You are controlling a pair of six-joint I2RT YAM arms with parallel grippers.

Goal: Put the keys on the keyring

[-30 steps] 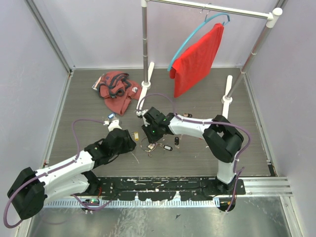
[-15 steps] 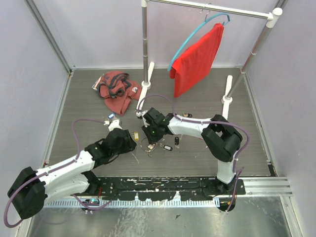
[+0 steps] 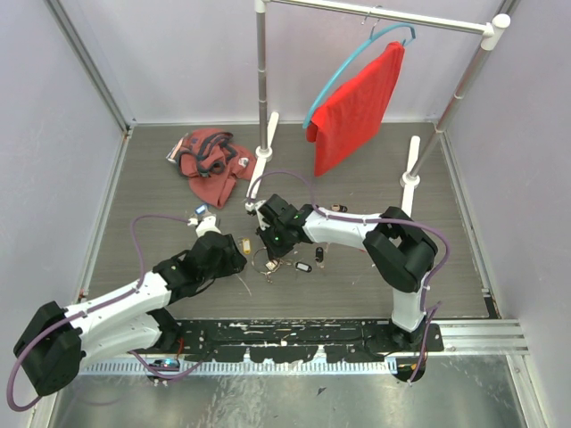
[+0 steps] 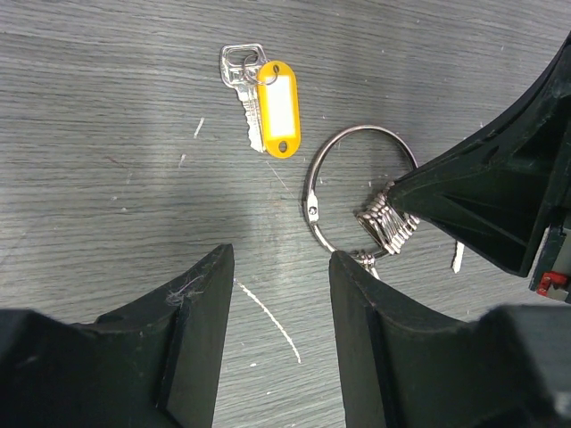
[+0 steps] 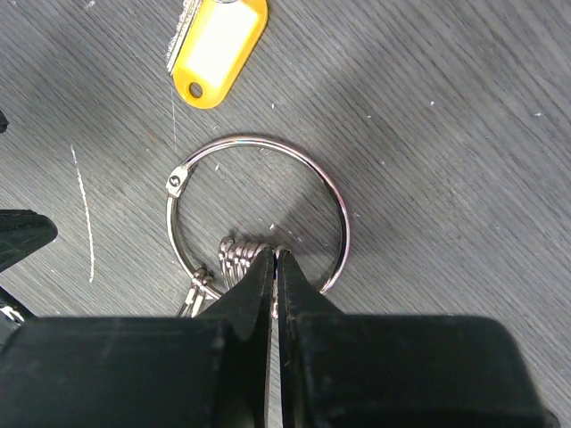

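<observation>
The keyring (image 5: 342, 223) is a thin silver ring lying flat on the grey floor, with a cluster of small rings (image 5: 234, 254) threaded on its near side. My right gripper (image 5: 275, 254) is shut on that cluster, inside the keyring's near edge. The keyring also shows in the left wrist view (image 4: 310, 192) and the top view (image 3: 263, 260). A key with a yellow tag (image 4: 277, 107) lies loose just beyond the ring, also in the right wrist view (image 5: 219, 45). My left gripper (image 4: 281, 267) is open and empty, just short of the ring, left of the right gripper (image 3: 270, 248).
More tagged keys lie right of the ring (image 3: 303, 266), (image 3: 319, 254), further back (image 3: 339, 209) and at the left (image 3: 201, 209). A red cloth pile (image 3: 212, 165) lies at the back left. A garment rack pole (image 3: 260, 80) and a hanging red shirt (image 3: 357, 107) stand behind.
The right gripper and the keyring have shifted slightly to the left. The left arm has stayed put.
</observation>
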